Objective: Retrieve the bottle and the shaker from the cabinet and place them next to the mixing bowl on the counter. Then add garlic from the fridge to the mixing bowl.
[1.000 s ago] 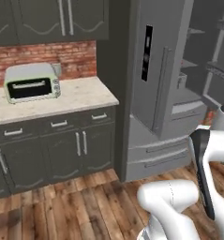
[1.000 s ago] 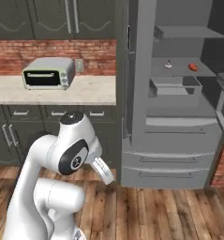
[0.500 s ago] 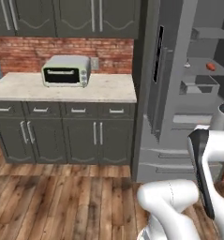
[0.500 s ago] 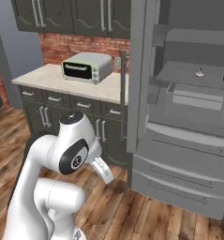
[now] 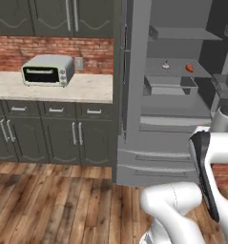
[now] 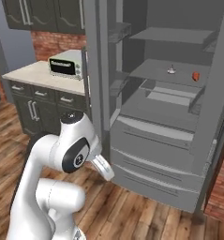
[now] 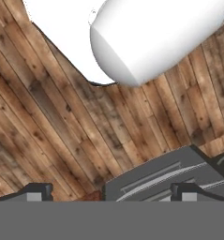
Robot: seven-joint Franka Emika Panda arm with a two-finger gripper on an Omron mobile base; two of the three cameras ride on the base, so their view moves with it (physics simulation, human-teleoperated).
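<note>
While the fridge (image 6: 179,117) stands open, small items on a middle shelf, gripper (image 7: 111,190) points at wood floor (image 7: 62,126), jaws wide apart, empty.

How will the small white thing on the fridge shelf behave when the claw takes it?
The small white thing looks rounded with a tiny stem, so it may roll if nudged. It seems light, sitting free on the shelf. Probably firm; too small to judge.

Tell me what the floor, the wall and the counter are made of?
Floor: looks like brown wood planks, with grain and knots. Wall: red brick, with pale mortar lines. Counter: probably polished stone, beige and speckled.
</note>
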